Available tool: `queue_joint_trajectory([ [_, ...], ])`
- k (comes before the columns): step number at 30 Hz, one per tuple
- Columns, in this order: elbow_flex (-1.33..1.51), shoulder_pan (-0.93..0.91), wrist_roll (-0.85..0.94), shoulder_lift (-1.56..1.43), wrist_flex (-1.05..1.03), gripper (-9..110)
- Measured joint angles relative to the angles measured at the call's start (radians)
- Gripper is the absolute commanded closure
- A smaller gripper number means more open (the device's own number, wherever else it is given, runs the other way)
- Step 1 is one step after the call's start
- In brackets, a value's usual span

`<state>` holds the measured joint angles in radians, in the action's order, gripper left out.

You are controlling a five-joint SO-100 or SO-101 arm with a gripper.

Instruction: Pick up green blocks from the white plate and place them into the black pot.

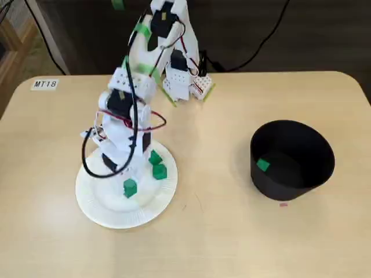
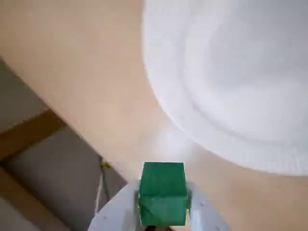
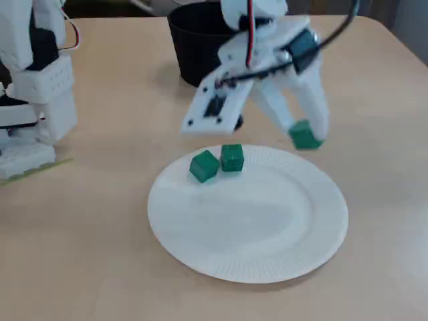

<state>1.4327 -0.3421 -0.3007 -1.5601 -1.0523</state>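
**One block potted, one in my grip, two waiting**

On the left, the plate [image 1: 98, 205] holds two blocks [image 3: 204, 165] [image 3: 232, 158]. My gripper [image 3: 305, 134] is clamped on a third block [image 2: 162, 192], raised near the plate's rim. On the right, well apart, the pot [image 1: 301, 174] already has one block [image 1: 262, 164] inside. I judge the task about a quarter done: carry this one over, then fetch the other two.

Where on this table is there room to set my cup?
The widest bare table lies between the white plate and the black pot; the strip in front of both is free too. Crowded: around the plate, where the pincer holds a green block, and by the arm's base.
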Motion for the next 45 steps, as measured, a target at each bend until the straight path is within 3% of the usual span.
queue_joint_trajectory([
  [8, 0.041, 0.568, 0.126, -0.334, 0.103, 104],
  [12, 0.316, 0.833, 0.135, -0.5, 0.348, 104],
  [16, 0.586, 0.979, 0.155, -0.502, 0.535, 104],
  [23, 0.678, 1.009, 0.21, -0.383, 0.643, 104],
  [26, 0.68, 1.009, 0.218, -0.364, 0.634, 80],
  [31, 0.687, 1.008, 0.241, -0.362, 0.583, 70],
  [32, 0.687, 1.006, 0.245, -0.362, 0.572, 73],
  [35, 0.687, 0.992, 0.249, -0.368, 0.543, 100],
  [36, 0.687, 0.982, 0.242, -0.38, 0.523, 104],
  [45, 0.687, 0.746, 0.221, -0.611, 0.221, 104],
])
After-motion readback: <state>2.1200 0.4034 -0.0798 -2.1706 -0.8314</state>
